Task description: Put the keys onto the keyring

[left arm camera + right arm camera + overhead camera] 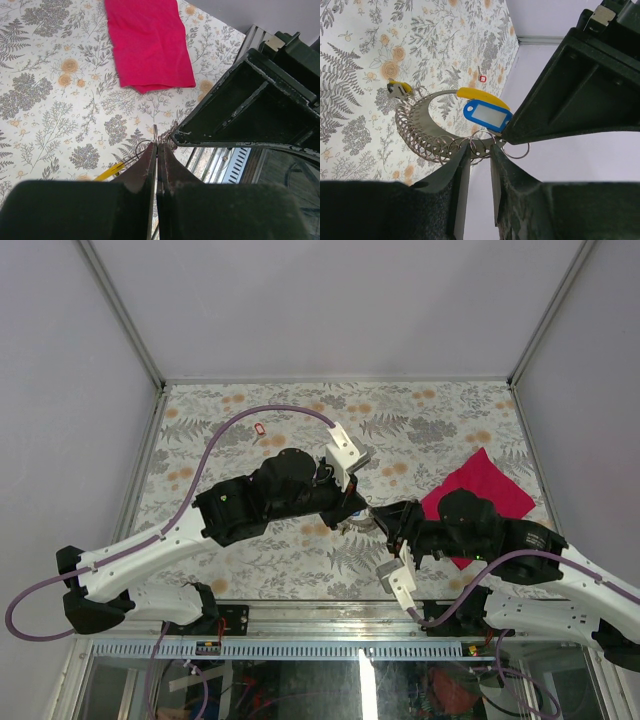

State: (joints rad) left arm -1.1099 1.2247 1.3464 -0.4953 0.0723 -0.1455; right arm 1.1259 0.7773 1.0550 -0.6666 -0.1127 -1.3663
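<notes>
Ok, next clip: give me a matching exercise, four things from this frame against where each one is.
Things:
1. red key
2. magenta cloth
3. blue tag
4. keyring

Places:
A. right next to a yellow tag
B. where the left gripper and the right gripper meet
C. alone on the table, far from both grippers
D. flat on the table, beside the right arm

Pairs: 1-C, 2-D, 3-A, 4-B.
</notes>
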